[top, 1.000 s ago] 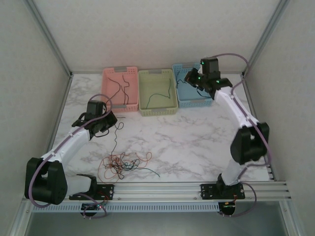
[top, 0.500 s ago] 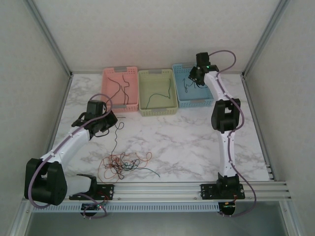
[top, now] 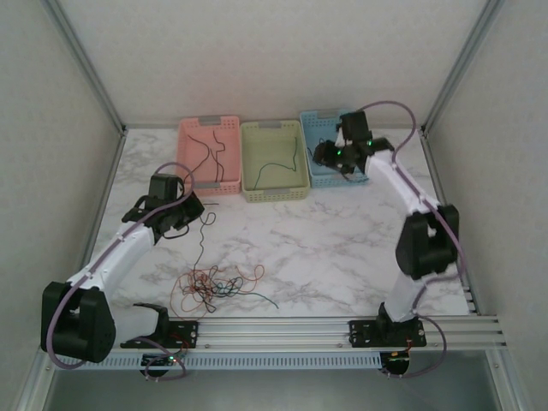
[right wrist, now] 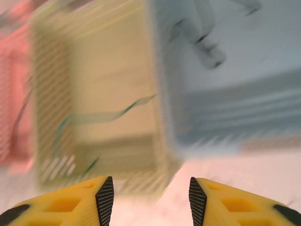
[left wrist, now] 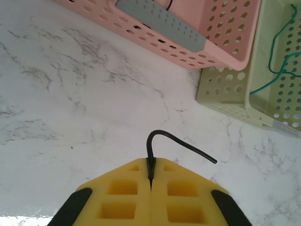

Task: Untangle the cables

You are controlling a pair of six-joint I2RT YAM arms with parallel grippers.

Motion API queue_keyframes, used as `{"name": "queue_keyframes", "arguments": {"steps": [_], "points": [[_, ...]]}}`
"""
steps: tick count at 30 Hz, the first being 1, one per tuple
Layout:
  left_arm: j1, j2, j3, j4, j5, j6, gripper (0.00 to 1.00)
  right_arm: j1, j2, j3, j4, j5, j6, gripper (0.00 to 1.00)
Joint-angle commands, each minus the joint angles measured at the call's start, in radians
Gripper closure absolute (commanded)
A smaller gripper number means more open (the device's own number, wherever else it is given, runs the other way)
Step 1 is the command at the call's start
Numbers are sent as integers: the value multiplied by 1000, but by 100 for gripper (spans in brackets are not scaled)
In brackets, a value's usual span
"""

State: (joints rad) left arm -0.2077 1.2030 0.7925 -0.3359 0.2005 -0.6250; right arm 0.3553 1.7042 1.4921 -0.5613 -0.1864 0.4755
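Note:
A tangle of thin orange-red, black and dark green cables lies on the marble table near the front left. One black cable rises from it to my left gripper, which is shut on its end. In the left wrist view that black cable curls out of the closed gripper. My right gripper hovers over the front of the blue basket, open and holding nothing. Its view is blurred, with the gripper above the basket edges.
Three baskets stand in a row at the back: pink with a black cable, pale green with a dark green cable, and blue. The pink basket and green basket lie just ahead of my left gripper.
My right gripper has opened and its arm has swung and drawn back toward the blue basket's front. The left arm and its black cable have not moved.

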Motion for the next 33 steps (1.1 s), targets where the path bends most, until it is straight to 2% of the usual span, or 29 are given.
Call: {"name": "queue_keyframes", "arguments": {"steps": [1,6,9,11,15,20,28,31,33], "points": [[-6,-61,-15,-1,-15,-3,100,115,-109,-186,133,-112,-44,53],[-6,-45,-12,-2,-6,-9,100,312,-137,-333,121,-105,11,54],[-6,-66,-27,6,-20,-19,100,385,-123,-392,115,-111,90,55],[-6,-75,-33,2,-30,-15,100,445,-119,-427,123,-132,115,50],[-6,-71,-56,15,-21,-20,100,543,-76,-474,206,-173,181,47],[-7,-67,-73,35,-20,-27,100,591,19,-510,326,-221,324,47],[-6,-70,-82,26,-27,-17,100,631,82,-474,294,-223,333,51],[-6,-65,-81,28,-27,-17,100,631,93,-464,281,-222,325,58],[-6,-59,-81,33,-20,-21,100,632,98,-459,281,-225,326,69]]}}
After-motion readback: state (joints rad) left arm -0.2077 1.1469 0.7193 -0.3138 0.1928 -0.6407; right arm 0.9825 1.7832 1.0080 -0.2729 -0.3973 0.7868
